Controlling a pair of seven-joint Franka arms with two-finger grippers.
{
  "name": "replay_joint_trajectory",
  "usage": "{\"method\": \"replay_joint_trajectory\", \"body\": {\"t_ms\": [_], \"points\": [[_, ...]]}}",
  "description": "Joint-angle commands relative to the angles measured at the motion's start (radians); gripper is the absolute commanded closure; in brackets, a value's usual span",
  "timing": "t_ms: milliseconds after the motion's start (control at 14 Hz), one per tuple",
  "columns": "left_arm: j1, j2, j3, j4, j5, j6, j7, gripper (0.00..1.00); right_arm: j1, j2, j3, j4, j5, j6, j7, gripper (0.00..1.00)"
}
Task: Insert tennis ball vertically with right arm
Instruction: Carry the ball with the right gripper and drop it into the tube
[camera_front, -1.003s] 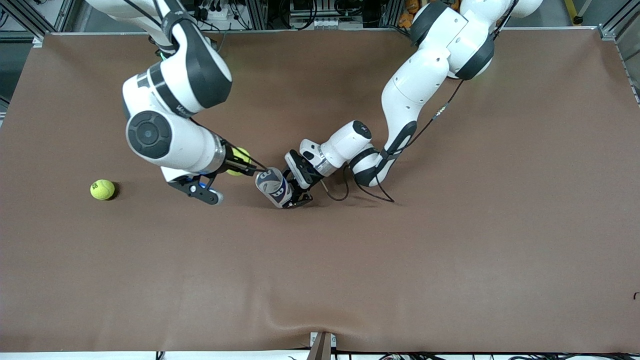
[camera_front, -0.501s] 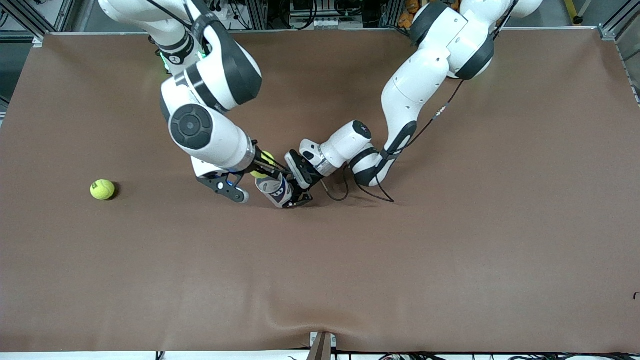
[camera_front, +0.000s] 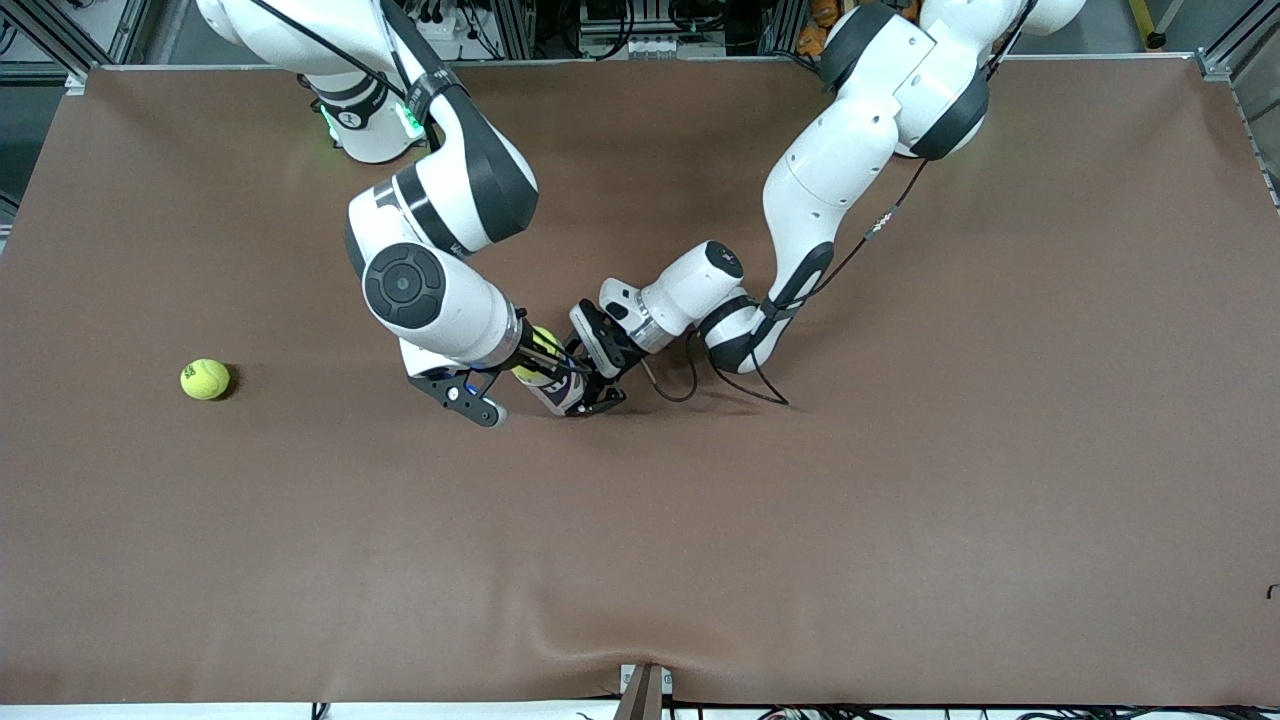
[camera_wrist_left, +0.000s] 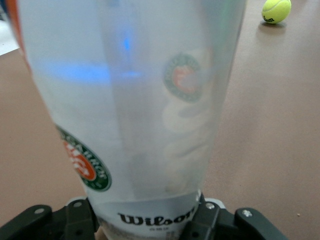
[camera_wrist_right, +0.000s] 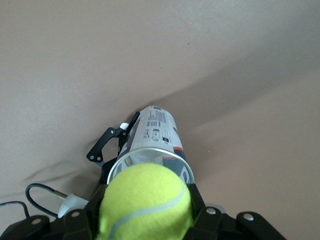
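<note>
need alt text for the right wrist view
The right end effector holds a yellow tennis ball just above the open mouth of a clear Wilson ball can. The left end effector grips the can lower down, over the brown table.

Brown cover (camera_front: 900, 520) stretched flat over the whole bench, plain and matte, with a shallow raised wrinkle (camera_front: 600, 640) close to the middle of the nearest edge. Loose yellow-green tennis ball (camera_front: 205, 379) resting on that cover toward the right arm's end of the bench, alone, well apart from everything else, dark print showing on its felt; same ball (camera_wrist_left: 276, 10) seen small in the left wrist view. Small metal bracket (camera_front: 645, 690) fixed at the middle of the nearest edge. Silver aluminium rail (camera_front: 1225, 60) at the corners farthest from the front camera. Tangle of cables and sockets (camera_front: 620, 30) just past that farthest edge. Tiny dark mark (camera_front: 1272, 591) at the left arm's end edge.
</note>
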Motion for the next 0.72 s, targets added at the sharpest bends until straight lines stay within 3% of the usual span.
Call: {"method": "replay_joint_trajectory", "body": {"t_ms": [0,215,501,645], "points": [[-0.007,0.008,0.008,0.011,0.017,0.013,-0.001,0.33,0.005,0.007,-0.005,0.002,0.013,0.012,0.015,0.48],[-0.007,0.008,0.008,0.013,0.016,0.013,-0.001,0.33,-0.001,0.008,-0.005,-0.004,0.011,0.010,0.013,0.01],[-0.007,0.008,0.008,0.013,0.016,0.015,-0.001,0.32,-0.010,0.001,-0.006,0.005,0.011,0.001,0.001,0.00],[-0.007,0.008,0.008,0.013,0.016,0.016,-0.001,0.30,-0.043,-0.028,-0.012,0.031,0.014,-0.071,-0.014,0.00]]}}
